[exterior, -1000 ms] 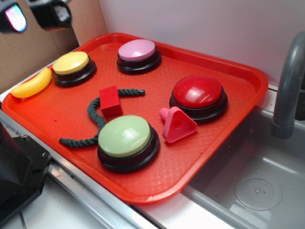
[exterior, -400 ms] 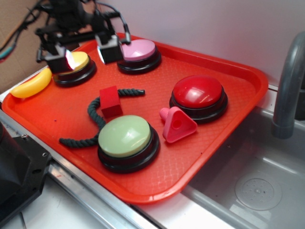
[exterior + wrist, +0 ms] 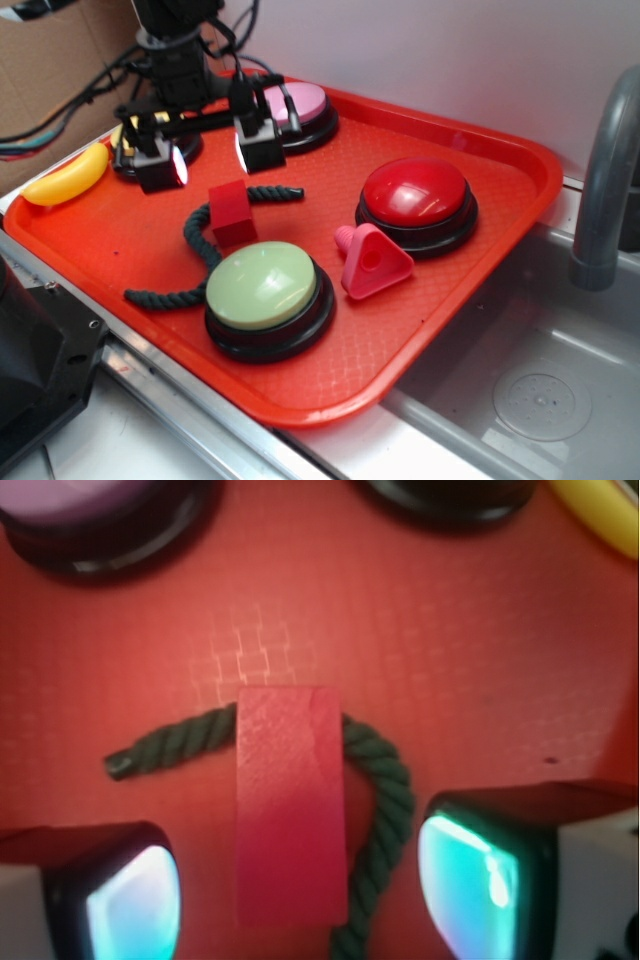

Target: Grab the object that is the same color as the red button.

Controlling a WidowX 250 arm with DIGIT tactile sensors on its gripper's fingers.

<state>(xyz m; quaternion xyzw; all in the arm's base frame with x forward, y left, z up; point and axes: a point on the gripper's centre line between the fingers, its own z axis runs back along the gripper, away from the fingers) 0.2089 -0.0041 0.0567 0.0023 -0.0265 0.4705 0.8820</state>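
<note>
Locating target: red block (image 3: 231,212) sits on the red tray (image 3: 480,150), resting across a dark green rope (image 3: 200,245) that curls under and around it.
Colour match: red button (image 3: 417,197), glossy dome on a black base, stands well apart to the block's right in the exterior view.
Block axis: in the wrist view the red block (image 3: 290,805) runs lengthwise up and down the picture, its long sides facing the two fingers.
Gripper state: gripper (image 3: 210,155) is wide open and holds nothing; both lit pads (image 3: 135,895) stand clear of the block.
Key relation: block lies between the fingers, nearer the left pad in the wrist view; in the exterior view the gripper hangs above and just behind it.
Step in hand: judged as final alignment before descent and closing.
Risk: the rope under the block may tilt it or be caught in the grip.
Surroundings: green button (image 3: 265,290) near, pink button (image 3: 300,105) and yellow button (image 3: 128,140) behind the gripper, pink triangle (image 3: 372,262), banana (image 3: 65,178).
</note>
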